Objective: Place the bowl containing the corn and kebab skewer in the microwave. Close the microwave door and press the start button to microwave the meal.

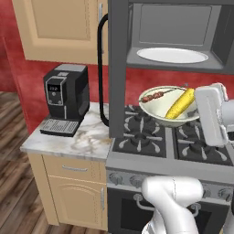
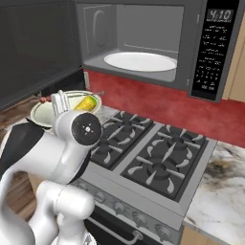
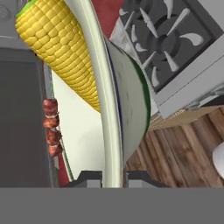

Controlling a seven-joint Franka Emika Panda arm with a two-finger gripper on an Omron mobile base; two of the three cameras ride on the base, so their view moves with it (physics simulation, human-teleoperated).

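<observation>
Above the stove (image 1: 169, 141), jaws gripping the bowl (image 1: 160, 112) rim (corn (image 1: 179, 104), kebab skewer (image 1: 153, 96) aboard); next, lift into the microwave (image 1: 178, 45).

Bowl (image 2: 45, 115) partly behind arm; corn (image 3: 61, 52) cropped.

bowl (image 1: 157, 112) creamy white, a bit green | corn (image 1: 180, 104) bright yellow | meat stick (image 1: 153, 96) dark red-brown | microwave (image 2: 210, 48) dark grey, white plate (image 2: 140, 61) | coffee machine (image 1: 65, 98) black | wall (image 2: 158, 103) red | counter (image 1: 80, 137) marbled white
</observation>
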